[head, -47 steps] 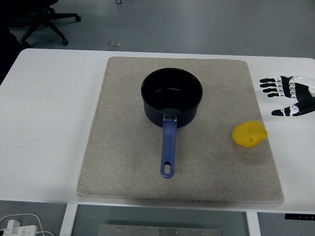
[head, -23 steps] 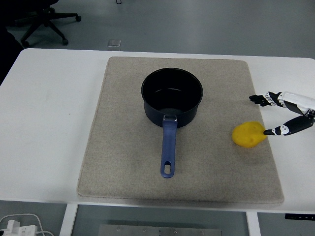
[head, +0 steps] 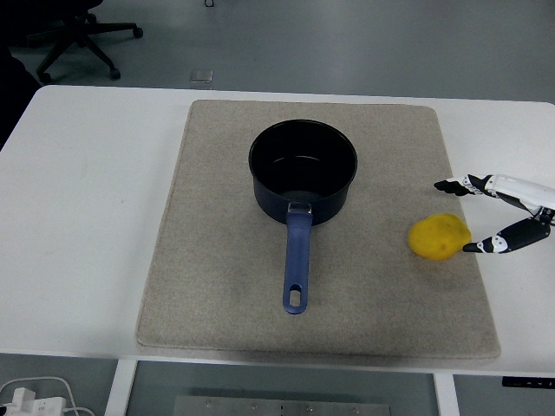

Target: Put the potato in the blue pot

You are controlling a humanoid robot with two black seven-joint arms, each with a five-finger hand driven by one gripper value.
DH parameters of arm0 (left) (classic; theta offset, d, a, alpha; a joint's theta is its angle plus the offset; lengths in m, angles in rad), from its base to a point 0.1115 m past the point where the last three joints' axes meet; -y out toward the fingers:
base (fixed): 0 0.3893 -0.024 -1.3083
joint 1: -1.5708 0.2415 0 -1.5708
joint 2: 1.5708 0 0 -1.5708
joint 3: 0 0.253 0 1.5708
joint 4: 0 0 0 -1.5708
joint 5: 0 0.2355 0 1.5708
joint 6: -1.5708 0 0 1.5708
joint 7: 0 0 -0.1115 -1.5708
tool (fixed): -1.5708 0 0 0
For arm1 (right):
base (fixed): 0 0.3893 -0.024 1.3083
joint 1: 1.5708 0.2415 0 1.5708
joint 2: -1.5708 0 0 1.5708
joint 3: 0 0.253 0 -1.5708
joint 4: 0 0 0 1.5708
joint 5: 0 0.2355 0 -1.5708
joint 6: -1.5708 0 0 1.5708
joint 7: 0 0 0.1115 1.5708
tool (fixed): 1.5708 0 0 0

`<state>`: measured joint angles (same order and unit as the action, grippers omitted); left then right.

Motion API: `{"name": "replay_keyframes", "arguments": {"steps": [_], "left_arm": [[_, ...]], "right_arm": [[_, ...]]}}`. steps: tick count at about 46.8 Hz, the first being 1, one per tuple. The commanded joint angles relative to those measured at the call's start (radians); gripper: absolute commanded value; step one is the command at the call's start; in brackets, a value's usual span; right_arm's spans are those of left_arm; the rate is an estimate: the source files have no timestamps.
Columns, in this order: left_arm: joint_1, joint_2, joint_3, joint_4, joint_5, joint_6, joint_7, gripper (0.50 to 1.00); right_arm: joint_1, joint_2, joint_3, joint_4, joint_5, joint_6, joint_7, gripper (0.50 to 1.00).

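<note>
Nearest me, the pot's handle (head: pixel 296 264) points toward the near edge of the mat (head: pixel 217 295), which covers the middle of the tabletop (head: pixel 87 217).

The potato (head: pixel 440 237) lies on the mat close to its right edge, about midway between the near and far edges. It rests free and well apart from the pot.

My right hand (head: pixel 496 212) reaches in from the right edge of the tabletop. Its fingers are spread and hold nothing: the thumb tip sits just beside the potato's right flank, and I cannot tell whether it touches. The other fingers (head: pixel 453 185) reach out past the potato's far side, clear of it. My left hand is not in view.

Further off, the blue pot (head: pixel 303 173) stands upright on the far half of the mat, mouth open, and looks empty.

Assessment of the potato: 1 smooth, rounded, bright yellow piece. I judge it light, probably firm, and likely to roll or slip under a poor pinch. The best hold looks to be across its middle, thumb on the near side and fingers wrapped over the far side, closing evenly so it does not squirt out sideways.
</note>
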<state>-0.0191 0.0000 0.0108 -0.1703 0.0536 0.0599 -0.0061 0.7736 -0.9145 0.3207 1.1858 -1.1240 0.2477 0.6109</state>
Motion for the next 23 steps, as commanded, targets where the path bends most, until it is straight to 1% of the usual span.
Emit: {"name": "replay_keyframes", "arguments": {"steps": [1,6,15,23], "left_arm": [[-0.004,0.000,0.000,0.000,0.000,0.001,0.000,0.996],[-0.004,0.000,0.000,0.000,0.000,0.000,0.000,0.996],[-0.004,0.000,0.000,0.000,0.000,0.000,0.000,0.996],[-0.004,0.000,0.000,0.000,0.000,0.000,0.000,0.996]], "right_arm": [[-0.008,0.005,0.000,0.000,0.000,-0.013,0.000,0.930],[-0.022,0.009,-0.011,-0.002,-0.019,-0.033,0.000,0.930],[-0.031,0.012,-0.052,-0.002,-0.022,-0.105,0.000,0.928],[-0.039,0.020,-0.054,-0.002,-0.022,-0.113,0.000,0.928]]}}
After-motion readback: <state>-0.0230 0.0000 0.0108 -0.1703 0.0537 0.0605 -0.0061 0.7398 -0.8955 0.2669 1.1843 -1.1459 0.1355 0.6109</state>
